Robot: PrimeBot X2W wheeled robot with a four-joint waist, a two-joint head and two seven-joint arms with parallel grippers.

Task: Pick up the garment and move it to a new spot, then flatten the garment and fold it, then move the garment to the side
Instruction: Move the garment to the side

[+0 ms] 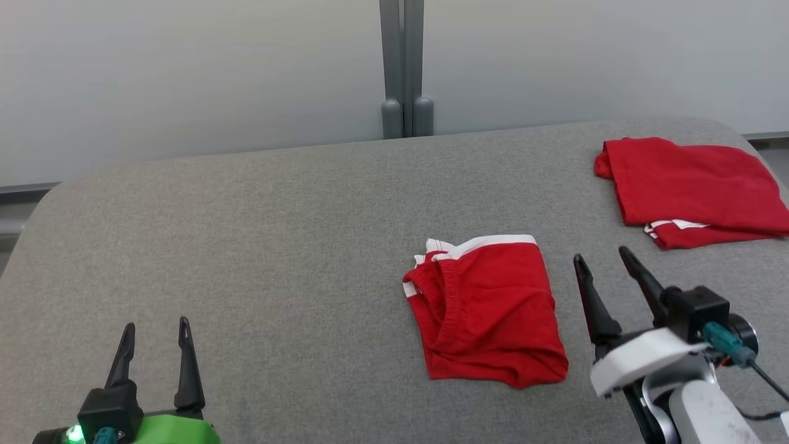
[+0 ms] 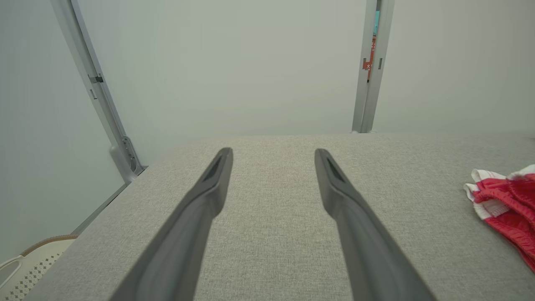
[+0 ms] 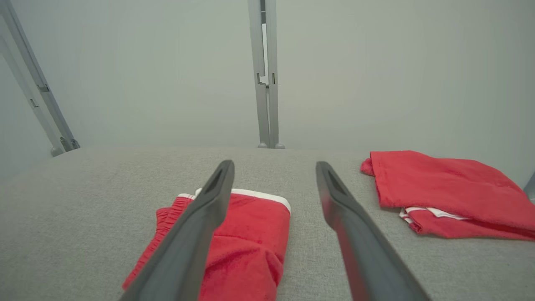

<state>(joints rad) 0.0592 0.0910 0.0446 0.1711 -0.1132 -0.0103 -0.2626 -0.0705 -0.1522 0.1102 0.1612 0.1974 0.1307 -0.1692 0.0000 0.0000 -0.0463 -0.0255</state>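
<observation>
A red garment (image 1: 487, 308) with white trim lies folded into a rough rectangle on the grey table (image 1: 246, 246), right of centre. Its edge also shows at the right of the left wrist view, garment (image 2: 505, 205), and low in the right wrist view, garment (image 3: 246, 246). My right gripper (image 1: 601, 262) hovers open just to the right of it, apart from the cloth, with nothing between its fingers. In its own view the right gripper (image 3: 273, 167) has its left finger over the cloth. My left gripper (image 1: 155, 328) stands open at the lower left, far from the garment, left gripper (image 2: 272, 154) over bare table.
A second folded red garment (image 1: 690, 188) lies at the table's far right corner, also seen as the second garment (image 3: 447, 196). A grey post (image 1: 404, 68) stands behind the table against a pale wall. A white perforated basket (image 2: 25, 263) sits below the table's left edge.
</observation>
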